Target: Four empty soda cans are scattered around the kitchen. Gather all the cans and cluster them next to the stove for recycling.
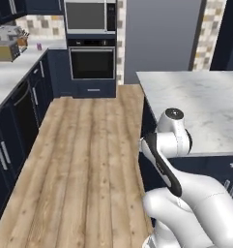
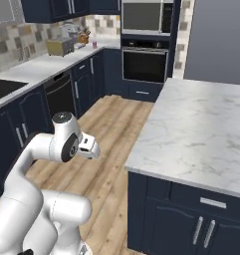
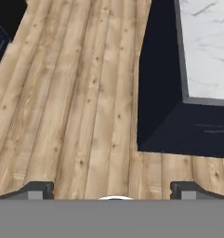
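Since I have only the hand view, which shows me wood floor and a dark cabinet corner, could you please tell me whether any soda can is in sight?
Observer: Yes, one purple-pink soda can stands upright on the far left counter.
Operator: Thank you. What is near it?
Observer: A toaster sits on the same counter, to the can's left in the left base view and apart from it.
Operator: And what is at the end of the aisle?
Observer: A built-in wall oven; the can's counter meets the cabinets just left of it.
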Controlling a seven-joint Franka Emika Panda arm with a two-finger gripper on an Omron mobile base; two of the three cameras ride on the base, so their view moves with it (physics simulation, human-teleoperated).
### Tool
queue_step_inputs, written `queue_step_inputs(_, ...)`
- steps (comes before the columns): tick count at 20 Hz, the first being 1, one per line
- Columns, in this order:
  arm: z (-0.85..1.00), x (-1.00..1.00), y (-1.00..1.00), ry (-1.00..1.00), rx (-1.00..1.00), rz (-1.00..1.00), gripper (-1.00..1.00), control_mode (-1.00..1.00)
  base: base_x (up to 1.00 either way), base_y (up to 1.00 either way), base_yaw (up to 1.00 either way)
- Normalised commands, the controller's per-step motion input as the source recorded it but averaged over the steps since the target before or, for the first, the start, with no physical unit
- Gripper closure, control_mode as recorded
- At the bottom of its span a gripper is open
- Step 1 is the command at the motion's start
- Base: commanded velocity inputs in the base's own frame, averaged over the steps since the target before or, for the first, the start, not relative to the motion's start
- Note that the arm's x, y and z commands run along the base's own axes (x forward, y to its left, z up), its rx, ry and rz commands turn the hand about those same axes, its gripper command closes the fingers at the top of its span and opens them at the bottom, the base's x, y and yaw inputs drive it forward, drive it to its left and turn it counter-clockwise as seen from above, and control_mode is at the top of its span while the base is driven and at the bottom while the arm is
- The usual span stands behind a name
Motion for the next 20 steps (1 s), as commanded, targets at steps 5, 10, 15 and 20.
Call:
queue_step_inputs(5, 0.00, 0.00, 0.00, 0.00, 0.00, 0.00, -1.00, 1.00, 0.40, 0.58, -0.10)
queue_step_inputs(10, 0.00, 0.00, 0.00, 0.00, 0.00, 0.00, -1.00, 1.00, 0.60, 0.49, -0.01)
queue_step_inputs(15, 0.00, 0.00, 0.00, 0.00, 0.00, 0.00, -1.00, 1.00, 0.71, 0.33, 0.00)
queue_step_inputs(20, 0.00, 0.00, 0.00, 0.00, 0.00, 0.00, -1.00, 1.00, 0.73, 0.24, -0.03)
